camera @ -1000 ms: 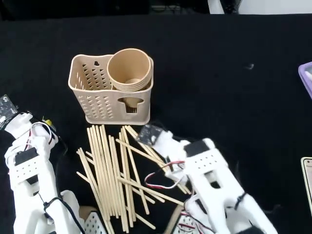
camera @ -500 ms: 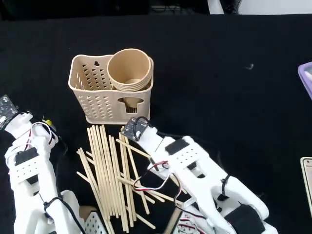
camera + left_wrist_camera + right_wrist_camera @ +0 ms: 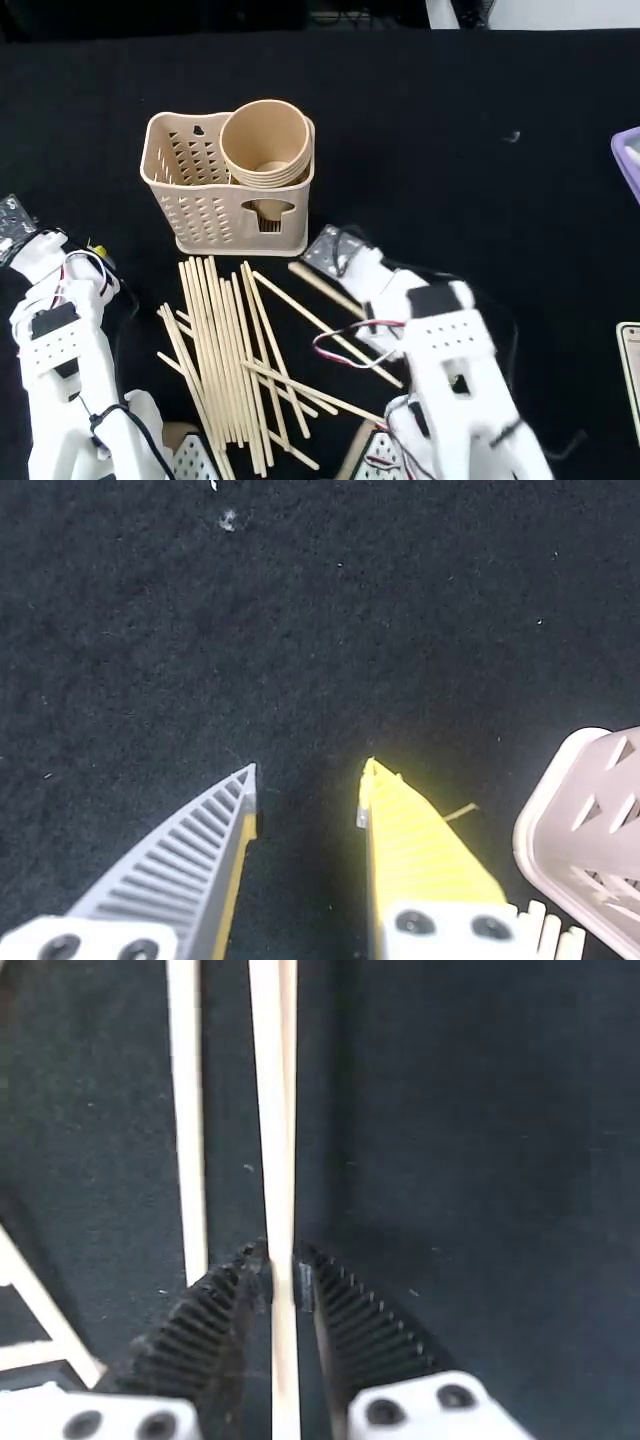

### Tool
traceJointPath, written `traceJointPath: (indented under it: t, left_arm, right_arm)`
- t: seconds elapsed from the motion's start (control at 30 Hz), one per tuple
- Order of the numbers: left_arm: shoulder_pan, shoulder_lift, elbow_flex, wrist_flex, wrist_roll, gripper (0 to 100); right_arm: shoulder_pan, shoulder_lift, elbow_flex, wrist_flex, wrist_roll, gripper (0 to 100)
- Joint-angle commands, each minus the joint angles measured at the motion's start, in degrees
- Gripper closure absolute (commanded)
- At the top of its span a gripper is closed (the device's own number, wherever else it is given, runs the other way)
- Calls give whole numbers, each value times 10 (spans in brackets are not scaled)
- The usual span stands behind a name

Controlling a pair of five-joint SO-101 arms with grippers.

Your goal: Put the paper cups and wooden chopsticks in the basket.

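**Right jaws pinch chopsticks beside the basket; left jaws wait apart**

The right wrist view gives the close detail. The right gripper (image 3: 283, 1260) has its toothed jaws pressed in on the held chopsticks (image 3: 272, 1110), which look like two sticks lying flush side by side. They run straight out from between the tips. A loose stick (image 3: 185, 1110) lies parallel just beside them on the black table (image 3: 480, 1110).

The high view hides that grip under the arm's wrist, but it places it. The right arm (image 3: 440, 350) reaches in near the front right corner of the basket (image 3: 200, 215), and a stick end (image 3: 318, 284) pokes out from under it. The stacked paper cups (image 3: 265, 140) stand upright in the basket's right half. The rest of the wooden chopsticks (image 3: 225, 350) lie fanned on the table in front of the basket, between the two arms.

In the left wrist view, the left gripper (image 3: 305, 780) hangs over bare cloth with its jaws apart and nothing between them. A corner of the basket (image 3: 590, 820) is close by. From above, the left arm (image 3: 55, 330) sits left of the pile, apart from it.
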State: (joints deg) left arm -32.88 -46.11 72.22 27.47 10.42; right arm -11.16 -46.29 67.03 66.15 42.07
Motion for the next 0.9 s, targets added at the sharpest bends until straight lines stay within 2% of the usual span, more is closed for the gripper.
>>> traceJointPath:
  t: [0.0, 0.17, 0.37, 0.5, 0.6, 0.7, 0.77, 0.87]
  left_arm:
    - [-5, -12, -5, -9, 1, 830]
    - [-5, -12, -5, -9, 1, 830]
    - [-4, -12, -5, -9, 1, 830]
    - [-3, -12, -6, -10, 1, 830]
    - [-4, -12, -6, -10, 1, 830]
    - [-4, -12, -6, -10, 1, 830]
    - [-4, -12, -6, -10, 1, 830]
    - [-4, -12, -6, -10, 1, 830]
  right_arm:
    - [23, -80, -11, 31, 17, 988]
    - [35, -115, -46, 73, 14, 988]
    - [32, -175, -293, 283, -25, 988]
    - [-58, -180, -429, 299, -95, 988]
    - [-176, -165, -494, 251, -183, 988]
    - [-269, -137, -528, 156, -260, 988]
    - [-306, -107, -528, 63, -300, 988]
    - [-315, -48, -519, -88, -357, 988]
